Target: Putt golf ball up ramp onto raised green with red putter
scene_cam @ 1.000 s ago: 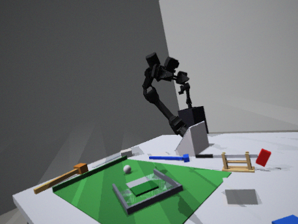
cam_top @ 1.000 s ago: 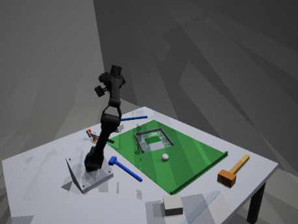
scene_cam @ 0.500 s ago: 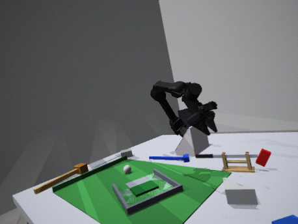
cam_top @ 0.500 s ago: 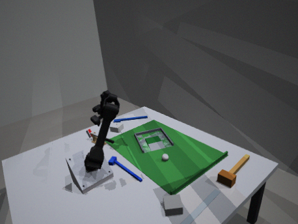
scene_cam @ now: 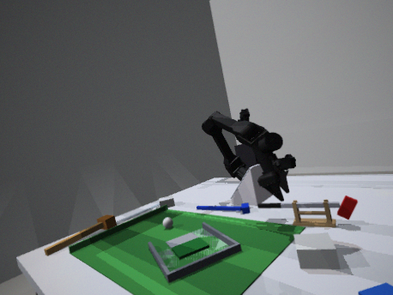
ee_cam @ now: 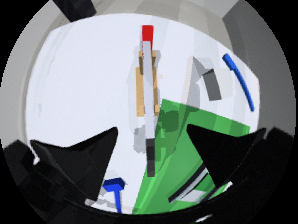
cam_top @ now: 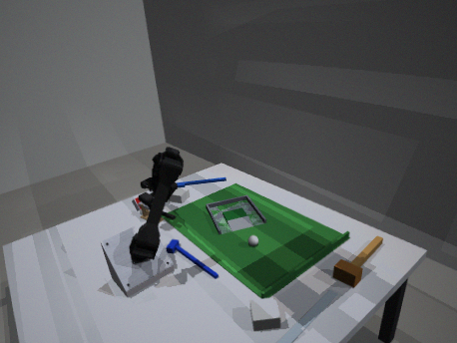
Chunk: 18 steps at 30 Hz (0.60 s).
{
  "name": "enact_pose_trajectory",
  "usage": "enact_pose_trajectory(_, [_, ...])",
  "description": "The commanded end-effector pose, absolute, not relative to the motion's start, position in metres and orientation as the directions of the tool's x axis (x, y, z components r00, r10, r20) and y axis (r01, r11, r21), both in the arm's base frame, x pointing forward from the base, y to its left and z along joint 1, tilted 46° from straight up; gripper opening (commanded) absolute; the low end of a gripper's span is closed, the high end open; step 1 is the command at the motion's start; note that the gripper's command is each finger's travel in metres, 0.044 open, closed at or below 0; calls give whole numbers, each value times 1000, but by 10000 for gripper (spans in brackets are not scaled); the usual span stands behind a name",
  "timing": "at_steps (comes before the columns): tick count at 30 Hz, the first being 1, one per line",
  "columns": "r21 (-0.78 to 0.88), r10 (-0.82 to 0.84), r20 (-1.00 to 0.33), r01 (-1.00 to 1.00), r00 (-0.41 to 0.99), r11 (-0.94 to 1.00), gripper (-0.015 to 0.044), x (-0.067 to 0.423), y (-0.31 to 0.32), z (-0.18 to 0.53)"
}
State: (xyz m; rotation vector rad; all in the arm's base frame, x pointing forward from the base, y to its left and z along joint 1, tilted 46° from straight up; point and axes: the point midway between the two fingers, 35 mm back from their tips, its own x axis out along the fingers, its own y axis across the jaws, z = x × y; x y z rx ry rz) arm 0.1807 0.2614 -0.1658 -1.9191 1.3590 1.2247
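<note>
Wrist view gives us no legible writing, brand or label on any object, and the top and exterior views give none either. We see the gripper (ee_cam: 152, 143) with its fingers spread nearly to full width and nothing between them or touching them. The red putter (ee_cam: 148, 76) lies along the 12 o'clock line from the gripper, its red head at the far end and its dark grip end nearest the fingers. Its shaft rests across a small wooden rack (ee_cam: 148, 90).

In the exterior view, we see the gripper (scene_cam: 276, 189) hanging above the putter's grey shaft (scene_cam: 300, 205), apart from it. The golf ball (scene_cam: 167, 222) sits on the green mat (scene_cam: 129, 257), at about 10 o'clock from the grey-framed raised green (scene_cam: 190, 248). A blue mallet (scene_cam: 225, 208) lies just beyond the mat's far edge.
</note>
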Motion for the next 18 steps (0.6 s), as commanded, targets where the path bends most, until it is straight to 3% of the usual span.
enact_pose_trajectory(1, [114, -494, -863, -915, 101, -387, 440, 183, 249, -176])
enact_pose_trajectory(18, [114, -495, -863, -915, 102, -387, 440, 189, 229, -196])
